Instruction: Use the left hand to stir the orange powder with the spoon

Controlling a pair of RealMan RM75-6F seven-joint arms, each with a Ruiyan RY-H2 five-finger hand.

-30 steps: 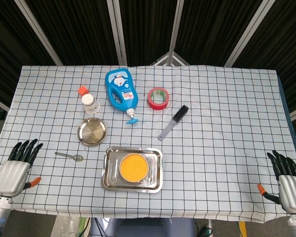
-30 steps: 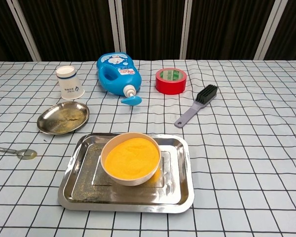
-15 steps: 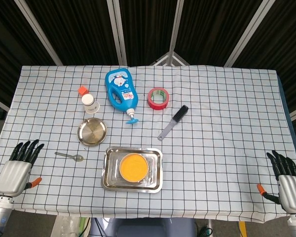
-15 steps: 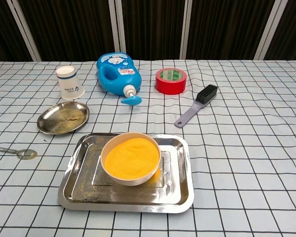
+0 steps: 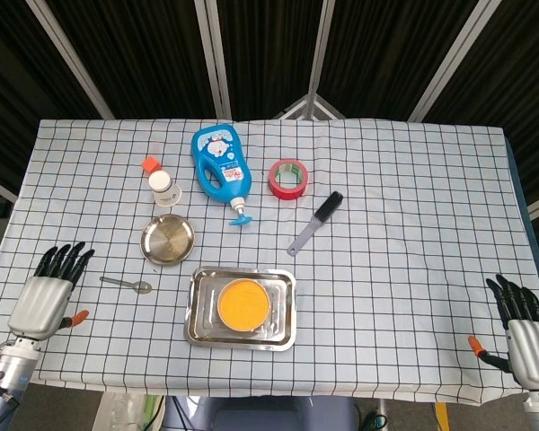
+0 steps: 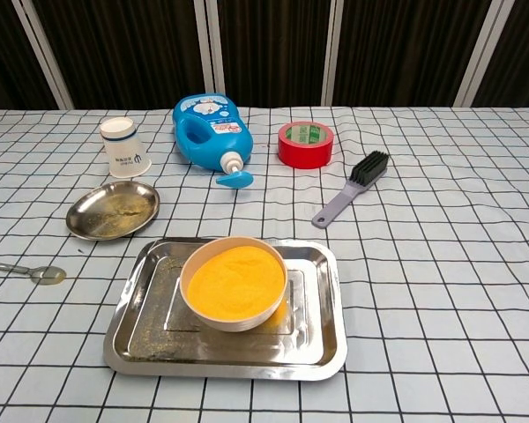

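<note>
Since the earlier frame only the left hand (image 5: 47, 294) has shifted, a little down and inward over the table; everything on the checked cloth lies as it did. Around the work area sit a round metal dish (image 5: 168, 240) behind the spoon, a white paper cup (image 5: 164, 188) with a small orange piece (image 5: 149, 164) beside it, a blue bottle (image 5: 220, 165) lying on its side with its nozzle toward the tray, a red tape roll (image 5: 287, 179) and a grey brush (image 5: 314, 223) with black bristles. Nothing lies between the left hand and the spoon; the metal dish is near it on the far side.

That left hand is empty, its dark fingers spread and extended, apart from the spoon and touching nothing on the cloth. At the opposite corner, the right hand (image 5: 523, 329) is likewise released, fingers extended, holding nothing.

Lying flat on the cloth just left of the steel tray (image 5: 202, 328), the spoon (image 5: 126, 284) has its long axis roughly left to right, its scoop toward the tray and its handle toward the left hand. Inside the tray stands a bowl (image 6: 235, 321) filled with orange powder (image 6: 235, 282).
</note>
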